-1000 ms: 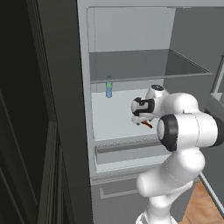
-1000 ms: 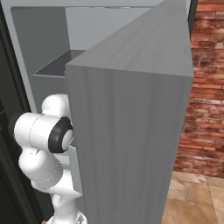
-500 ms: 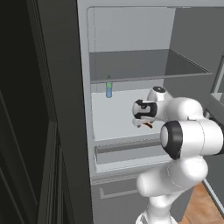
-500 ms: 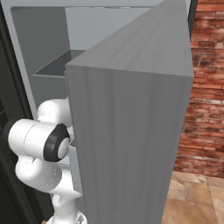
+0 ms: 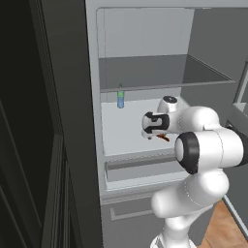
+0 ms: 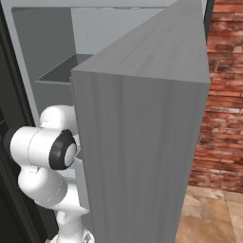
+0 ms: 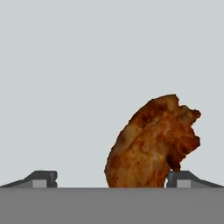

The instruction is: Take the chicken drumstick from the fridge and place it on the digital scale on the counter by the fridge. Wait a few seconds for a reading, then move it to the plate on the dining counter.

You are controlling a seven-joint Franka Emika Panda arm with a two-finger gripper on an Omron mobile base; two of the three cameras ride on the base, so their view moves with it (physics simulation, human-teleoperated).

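Inside the fridge (image 5: 145,72), on the pale middle shelf, the gripper (image 5: 149,134) hangs low over the shelf floor with the chicken drumstick (image 5: 162,137) just beside it — a thin reddish sliver pokes out past the hand on the right. A small blue-green bottle (image 5: 120,99) stands upright at the back of the same shelf, well apart from the hand. Below the shelf runs the wide grey drawer (image 5: 140,170).

The hand view gives what the left base view cannot: the drumstick (image 7: 153,142) close up, brown and knobbly, lying on the pale shelf between the two finger tips (image 7: 41,178), nearer the right tip. The jaws stand spread wide, one tip far to each side; whether the right tip touches the meat, cannot tell. Nothing is pinched.

The right base view looks past the edge of the open grey fridge door (image 6: 142,133), which hides the shelf and the hand — the white elbow of the arm (image 6: 45,147) shows at left, and red brick wall (image 6: 216,95) at right.

Against a second ago: the elbow has swung lower and closer to the cameras, the hand has shifted a little left and down over the shelf. Jaws as wide as before. Bottle unmoved.
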